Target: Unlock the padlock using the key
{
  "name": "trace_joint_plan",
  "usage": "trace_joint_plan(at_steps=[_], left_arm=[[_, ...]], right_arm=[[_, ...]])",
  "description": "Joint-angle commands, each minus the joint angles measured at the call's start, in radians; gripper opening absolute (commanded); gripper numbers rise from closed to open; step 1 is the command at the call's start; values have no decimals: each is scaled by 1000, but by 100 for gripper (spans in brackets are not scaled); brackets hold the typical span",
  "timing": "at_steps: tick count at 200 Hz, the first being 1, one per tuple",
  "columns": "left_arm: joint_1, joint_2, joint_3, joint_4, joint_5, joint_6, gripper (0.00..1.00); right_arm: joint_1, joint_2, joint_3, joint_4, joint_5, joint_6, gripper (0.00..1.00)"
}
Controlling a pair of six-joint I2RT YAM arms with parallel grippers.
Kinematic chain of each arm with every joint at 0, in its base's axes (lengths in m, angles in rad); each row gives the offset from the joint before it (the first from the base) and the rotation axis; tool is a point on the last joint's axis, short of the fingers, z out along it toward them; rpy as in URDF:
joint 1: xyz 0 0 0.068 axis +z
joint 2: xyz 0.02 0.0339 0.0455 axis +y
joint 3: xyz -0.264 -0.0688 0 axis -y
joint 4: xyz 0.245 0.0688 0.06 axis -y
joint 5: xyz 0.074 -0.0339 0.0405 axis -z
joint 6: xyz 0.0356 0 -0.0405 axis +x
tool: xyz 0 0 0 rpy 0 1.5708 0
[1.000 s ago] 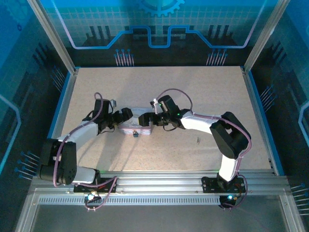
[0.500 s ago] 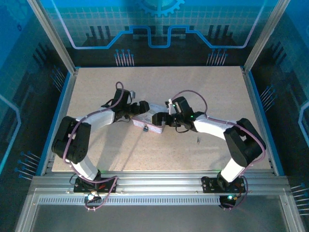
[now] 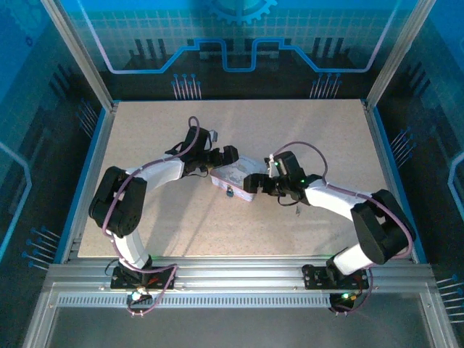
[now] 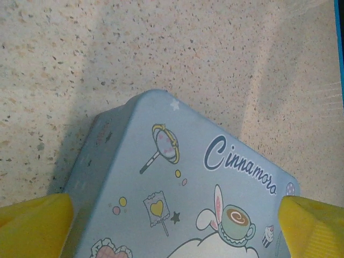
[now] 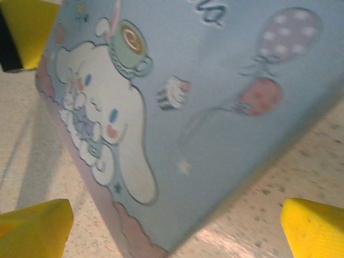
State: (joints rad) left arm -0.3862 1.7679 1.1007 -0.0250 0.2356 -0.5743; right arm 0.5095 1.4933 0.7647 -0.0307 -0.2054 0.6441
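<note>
Tin (image 3: 233,175) and padlock (image 3: 230,192) have shifted rightward since earlier.

The padlock (image 3: 229,192) is a very small bluish-grey body with a dark part on top. It sits against the near long side of the tin (image 3: 236,174), about at the middle of that side. It is just beside the tips of the right claw (image 3: 255,183), on their left and a little nearer to the arm bases, and near the left claw (image 3: 223,161). The key (image 3: 297,207) is a thin dark sliver on the table, on the near side of the right claw, close to its wrist. Its pose is too small to tell.
</note>
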Motion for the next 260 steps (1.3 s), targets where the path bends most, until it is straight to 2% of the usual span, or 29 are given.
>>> trace_joint_plan(at_steps=[1,45,68,101,139,181,260], left_arm=[[4,-78,12,-48,-44,31,99],[8,-229,-96,-38,-56,37,99],[-3,-301,-174,-26,-42,17,99],[-26,-383,-267,-21,-45,-9,99],[-37,-436,-341,1,-46,-38,99],[-37,-425,-347,17,-47,-32,99],[-37,-403,-340,33,-39,-35,99]], right_arm=[[-24,-72,3,-134,101,-69,100],[-40,-166,39,-402,268,-180,99],[-46,-183,61,-544,340,-213,90],[-53,-169,47,-649,365,-216,78],[-54,-126,7,-677,350,-189,64],[-49,-68,13,-681,365,-177,49],[-48,-18,24,-680,404,-143,43]])
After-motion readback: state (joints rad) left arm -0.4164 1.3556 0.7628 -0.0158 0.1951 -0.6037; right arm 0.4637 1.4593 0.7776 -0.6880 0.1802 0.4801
